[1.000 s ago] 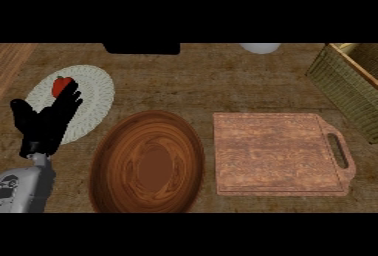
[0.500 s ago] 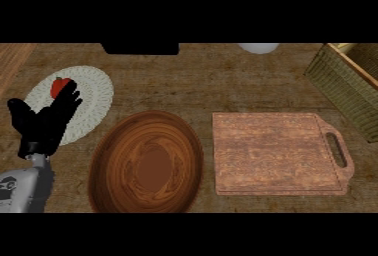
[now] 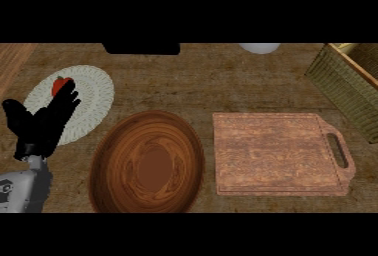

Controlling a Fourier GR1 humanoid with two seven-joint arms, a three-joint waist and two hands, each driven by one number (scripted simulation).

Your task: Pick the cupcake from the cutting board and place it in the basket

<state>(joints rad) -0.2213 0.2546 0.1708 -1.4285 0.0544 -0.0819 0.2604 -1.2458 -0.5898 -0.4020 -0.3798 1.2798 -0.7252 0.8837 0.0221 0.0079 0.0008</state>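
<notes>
The wooden cutting board (image 3: 277,152) lies at the right of the counter with nothing on its top. No cupcake shows anywhere. The woven basket (image 3: 347,85) stands at the far right, cut by the view's edge. My left hand (image 3: 43,122) rests open at the left, fingers up, over a white woven mat (image 3: 88,97). My right hand is out of the view.
A small red thing (image 3: 60,85) sits on the white woven mat, partly behind my fingers. A large brown wooden plate (image 3: 148,162) lies left of the board. At the back edge are a black object (image 3: 140,48) and a white round object (image 3: 260,47).
</notes>
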